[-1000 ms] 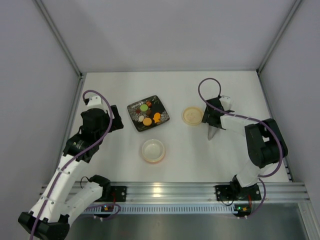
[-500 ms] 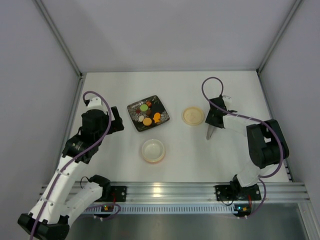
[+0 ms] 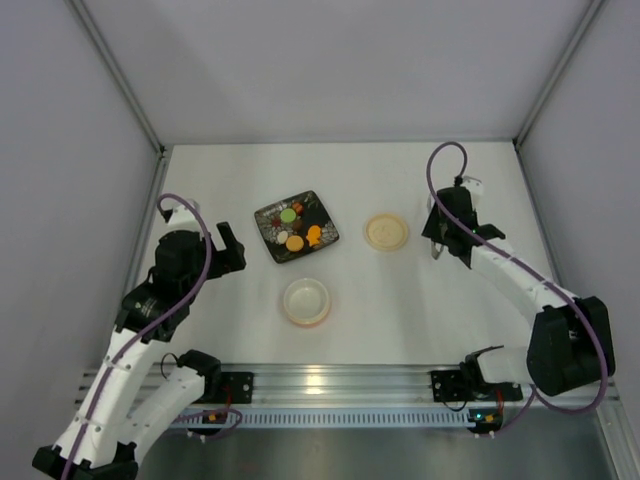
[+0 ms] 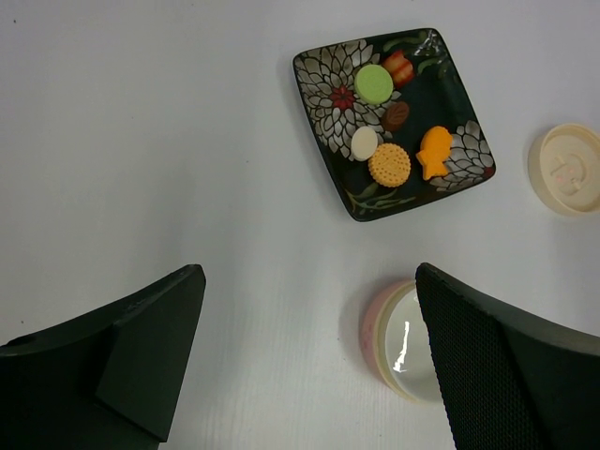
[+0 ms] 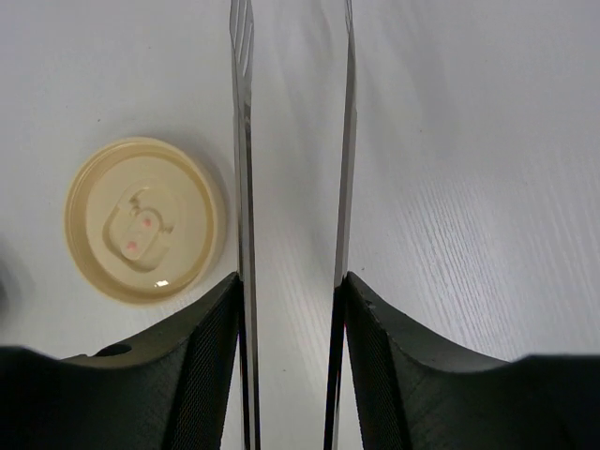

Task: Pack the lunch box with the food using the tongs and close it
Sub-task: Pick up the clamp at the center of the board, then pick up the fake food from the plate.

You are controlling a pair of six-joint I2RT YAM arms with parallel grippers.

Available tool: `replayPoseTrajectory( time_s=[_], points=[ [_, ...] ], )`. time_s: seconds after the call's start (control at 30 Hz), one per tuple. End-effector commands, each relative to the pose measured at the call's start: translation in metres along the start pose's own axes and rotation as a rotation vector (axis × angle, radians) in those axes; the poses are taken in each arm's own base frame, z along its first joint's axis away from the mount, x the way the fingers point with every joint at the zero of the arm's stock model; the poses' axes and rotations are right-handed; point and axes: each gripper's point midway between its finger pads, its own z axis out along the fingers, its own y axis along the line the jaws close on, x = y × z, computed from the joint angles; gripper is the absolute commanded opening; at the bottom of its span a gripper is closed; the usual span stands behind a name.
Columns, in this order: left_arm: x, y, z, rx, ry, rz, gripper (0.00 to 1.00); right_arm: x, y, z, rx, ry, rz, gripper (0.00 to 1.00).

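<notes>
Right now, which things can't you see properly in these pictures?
- Right wrist view: the tongs run off the top and bottom edges; neither end shows.
- Left wrist view: the lunch box sits partly behind a finger of the left gripper; the right edge cuts the lid.
- Top view: the food is too small to identify.

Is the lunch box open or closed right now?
Open: the lunch box shows its bare pale inside, and its lid lies flat, well apart from it.
</notes>
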Motion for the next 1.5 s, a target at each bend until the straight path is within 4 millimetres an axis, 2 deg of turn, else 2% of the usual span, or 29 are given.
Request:
replayPoseTrajectory(
  time_s=[0.0,0.2,0.33,0.6,0.73,0.8,0.87,0.9,0.93,1.0,1.03,1.1,1.13,1.2,1.23,1.3,1.33,1.47],
  points=[
    [0.004,-0.003,0.0,0.018,0.008,-0.01,0.99,-0.004,-0.001,-0.02,-0.023,0.003,-0.032,0.46],
    [0.008,-0.002,0.0,0.025,0.008,-0.009,0.99,-0.01,0.004,-0.047,-0.077,-0.011,-0.047,0.42],
    [0.008,-0.002,-0.001,0.029,0.002,-0.014,0.99,-0.015,0.021,-0.068,-0.126,-0.022,-0.096,0.4],
    [0.008,0.001,-0.003,0.022,-0.011,-0.026,0.99,-0.01,0.069,-0.11,-0.276,-0.02,-0.163,0.37],
    [0.009,0.001,-0.002,0.018,-0.009,-0.026,0.99,0.001,0.102,-0.127,-0.359,-0.005,-0.211,0.36],
    [0.01,0.001,-0.002,0.016,-0.006,-0.027,0.99,0.002,0.115,-0.132,-0.383,-0.007,-0.224,0.36],
    [0.01,0.002,-0.002,0.015,-0.007,-0.027,0.99,0.015,0.133,-0.134,-0.41,0.016,-0.26,0.36],
    [0.01,0.002,-0.002,0.013,-0.006,-0.028,0.99,0.012,0.142,-0.138,-0.421,0.004,-0.265,0.36],
    [0.011,0.002,-0.001,0.01,-0.004,-0.029,0.99,0.024,0.153,-0.136,-0.43,0.026,-0.296,0.37],
    [0.01,0.003,-0.001,0.007,-0.005,-0.029,0.99,0.024,0.17,-0.141,-0.451,0.02,-0.309,0.36],
    [0.011,0.003,-0.001,0.005,-0.001,-0.029,0.99,0.035,0.181,-0.138,-0.452,0.04,-0.339,0.36],
    [0.012,0.003,0.0,0.003,-0.001,-0.028,0.99,0.035,0.197,-0.141,-0.474,0.04,-0.35,0.37],
    [0.012,0.003,0.0,0.003,-0.001,-0.028,0.99,0.046,0.205,-0.138,-0.472,0.059,-0.373,0.37],
    [0.011,0.003,0.0,0.004,-0.002,-0.029,0.99,0.049,0.217,-0.139,-0.484,0.061,-0.384,0.37],
    [0.012,0.003,0.0,0.003,0.0,-0.027,0.99,0.06,0.223,-0.136,-0.483,0.08,-0.403,0.38],
    [0.012,0.004,0.0,0.001,0.0,-0.028,0.99,0.064,0.231,-0.135,-0.49,0.086,-0.41,0.38],
    [0.012,0.003,0.0,0.003,-0.001,-0.028,0.99,0.072,0.235,-0.133,-0.485,0.098,-0.424,0.38],
    [0.012,0.003,0.0,0.005,0.002,-0.028,0.99,0.081,0.241,-0.131,-0.485,0.109,-0.432,0.4]
  ],
)
